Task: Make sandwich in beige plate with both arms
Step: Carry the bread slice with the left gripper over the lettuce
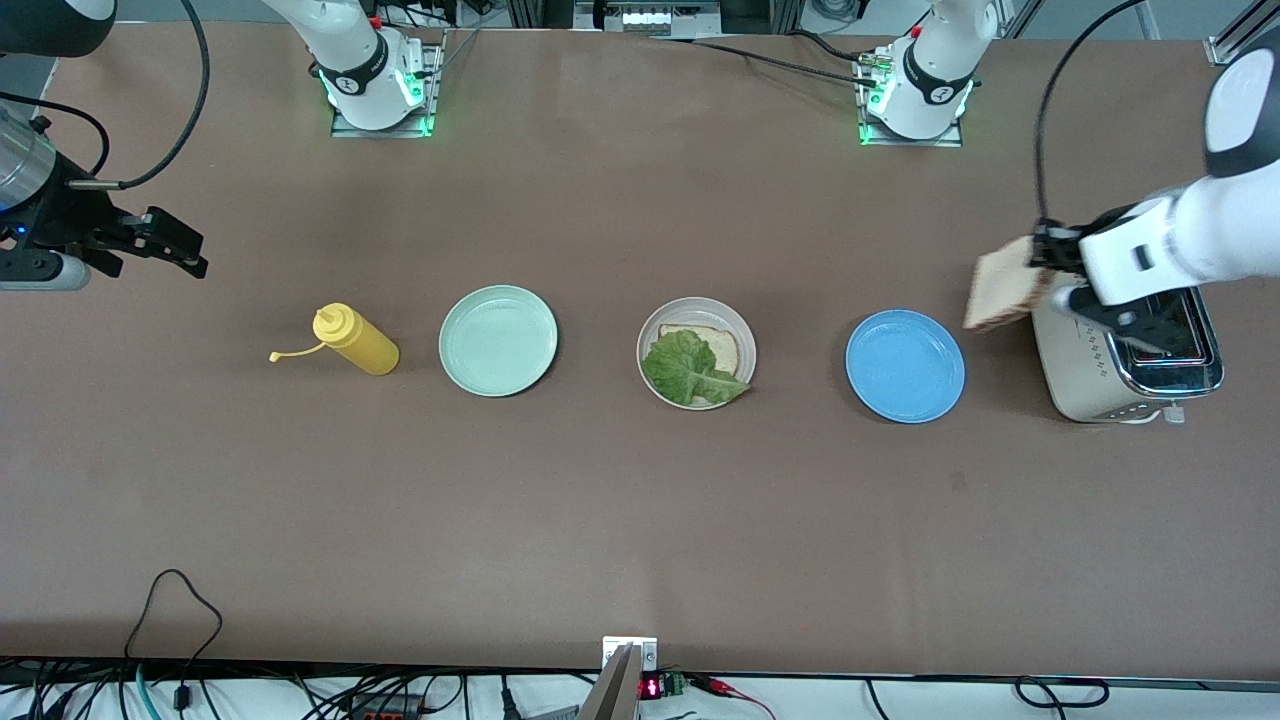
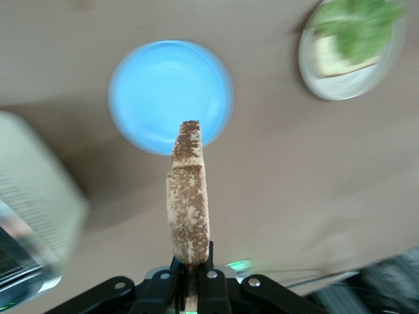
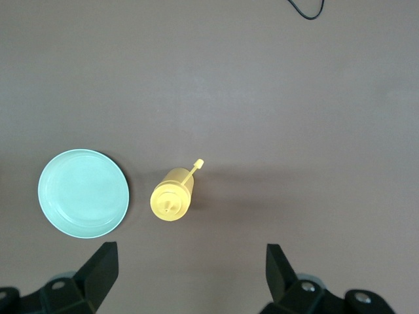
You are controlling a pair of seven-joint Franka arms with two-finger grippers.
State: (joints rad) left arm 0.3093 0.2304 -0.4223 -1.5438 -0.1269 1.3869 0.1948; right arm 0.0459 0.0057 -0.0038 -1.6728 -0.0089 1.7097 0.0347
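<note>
- The round, shallow beige plate (image 1: 696, 309) sits mid-table between a bright blue round plate (image 1: 905, 366) and a pale mint-green round plate (image 1: 498, 340); on it lies a square slice of toasted bread (image 1: 718, 344) with a crinkly green lettuce leaf (image 1: 688, 368) laid over it, so the sandwich is half built.
- The second square slice of light brown toast (image 1: 1003, 287) is in the air, held on edge over the table just beside the silver and cream toaster (image 1: 1125, 365) at the left arm's end, toward the blue plate.
- The step in hand looks like carrying the top slice to the beige plate; the next move calls for travelling over the blue plate, turning the slice flat and lowering it squarely onto the lettuce before letting go.
- The left gripper (image 2: 191, 278) has its jaws closed narrowly on the upper edge of that slice, which hangs down from them.
- The right gripper (image 3: 190, 271) waits over bare table at the right arm's end, its jaws spread wide and holding nothing; the yellow plastic squeeze bottle (image 1: 357, 341) stands near it, beside the mint-green plate.
</note>
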